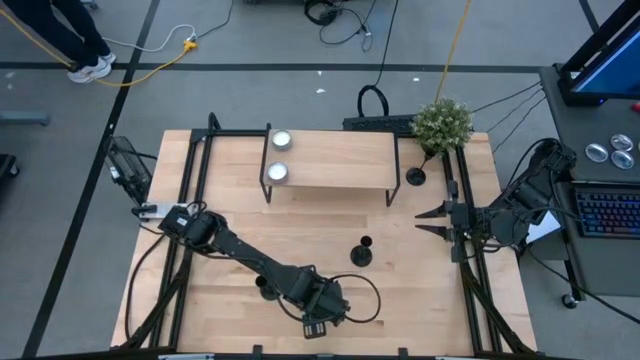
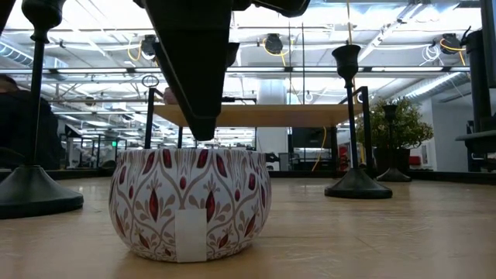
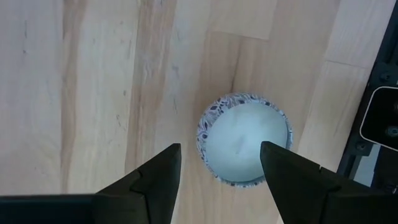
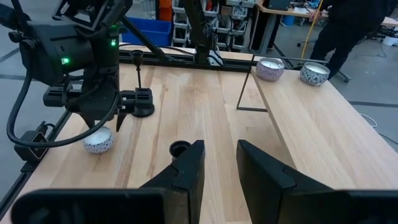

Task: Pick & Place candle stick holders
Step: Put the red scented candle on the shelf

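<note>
Three candle stick holders are seen on the table in the high view: one (image 1: 362,252) just right of centre, one (image 1: 415,177) at the upper right beside a plant (image 1: 442,122), one (image 1: 265,289) at the lower left, half hidden by the left arm. None appears placed yet (the destination cannot be told). The left gripper (image 3: 219,167) is held parted above a patterned candle tin (image 3: 245,138), empty. The right gripper (image 4: 219,160), narrowly parted and empty, is parked at the right edge.

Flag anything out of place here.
Nothing tipped or spilled. One patterned candle tin sits alone on the table, unlike the two tins on the shelf; the open left gripper hangs over it.
</note>
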Robot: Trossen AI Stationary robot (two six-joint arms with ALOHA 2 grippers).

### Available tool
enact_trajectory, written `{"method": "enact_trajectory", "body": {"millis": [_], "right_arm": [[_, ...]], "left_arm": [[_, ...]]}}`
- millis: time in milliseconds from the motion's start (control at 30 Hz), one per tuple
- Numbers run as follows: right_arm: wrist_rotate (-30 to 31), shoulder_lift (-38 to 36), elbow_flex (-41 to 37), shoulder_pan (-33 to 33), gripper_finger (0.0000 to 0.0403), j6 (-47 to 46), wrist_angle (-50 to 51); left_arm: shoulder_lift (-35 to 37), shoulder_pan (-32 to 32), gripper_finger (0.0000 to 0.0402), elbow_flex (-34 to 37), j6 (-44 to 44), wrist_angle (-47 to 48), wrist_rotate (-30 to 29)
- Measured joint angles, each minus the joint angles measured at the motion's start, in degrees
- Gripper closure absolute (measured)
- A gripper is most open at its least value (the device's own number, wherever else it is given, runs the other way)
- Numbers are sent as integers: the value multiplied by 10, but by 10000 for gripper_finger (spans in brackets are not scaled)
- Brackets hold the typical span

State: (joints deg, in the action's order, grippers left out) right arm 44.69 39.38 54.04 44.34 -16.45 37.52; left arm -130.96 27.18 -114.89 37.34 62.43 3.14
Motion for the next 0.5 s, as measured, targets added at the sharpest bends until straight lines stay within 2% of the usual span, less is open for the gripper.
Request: {"method": "enact_trajectory", "body": {"millis": [500], "right_arm": [[0,0,0,0,314,0,0]], "left_arm": [[0,-11,174,0,-8,8,-3]]}}
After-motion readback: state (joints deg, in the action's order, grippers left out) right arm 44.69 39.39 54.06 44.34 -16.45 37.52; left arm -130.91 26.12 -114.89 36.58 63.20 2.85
